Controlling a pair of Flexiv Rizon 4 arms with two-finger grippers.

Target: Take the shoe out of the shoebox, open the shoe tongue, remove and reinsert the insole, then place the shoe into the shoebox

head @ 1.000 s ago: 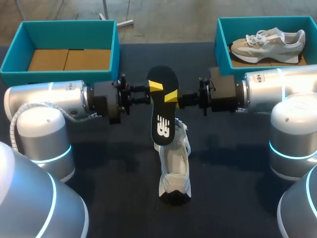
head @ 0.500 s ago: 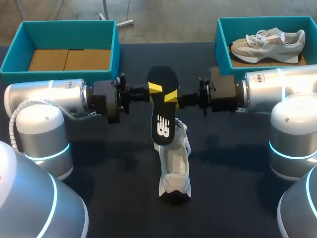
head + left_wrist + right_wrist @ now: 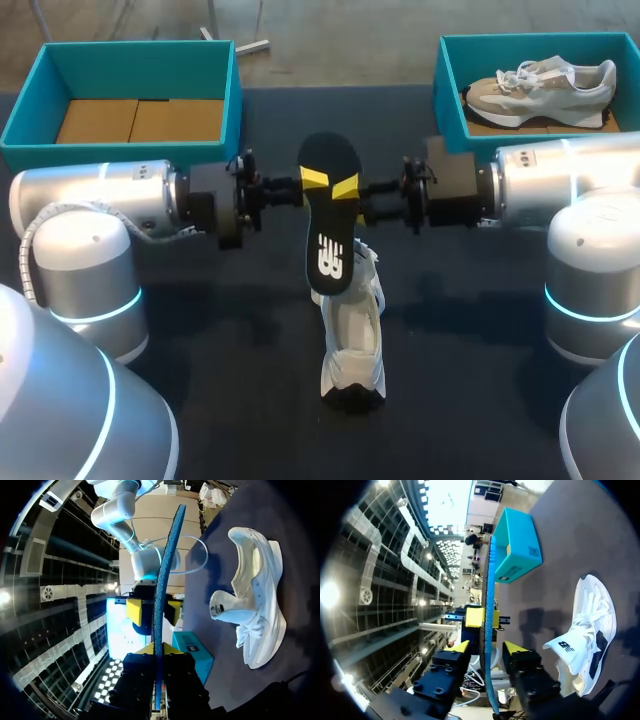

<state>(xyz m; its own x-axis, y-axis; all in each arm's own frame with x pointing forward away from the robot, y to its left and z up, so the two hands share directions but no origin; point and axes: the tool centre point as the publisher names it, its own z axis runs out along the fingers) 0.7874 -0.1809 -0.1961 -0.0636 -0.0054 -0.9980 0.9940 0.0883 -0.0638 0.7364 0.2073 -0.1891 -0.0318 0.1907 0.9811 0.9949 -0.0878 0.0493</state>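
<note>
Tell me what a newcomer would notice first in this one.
A black insole hangs in mid-air above the middle of the table, the jaws of the left arm shut on it, those of the right arm open around it. A white shoe lies on the table below it. At the far right, a teal shoebox holds a beige shoe.

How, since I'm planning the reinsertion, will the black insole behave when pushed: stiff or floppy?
Probably fairly stiff: gripped at one edge by the left gripper, the insole runs straight, without drooping. Likely light: it looks thin edge-on. It might bend somewhat when pressed into the white shoe.
</note>
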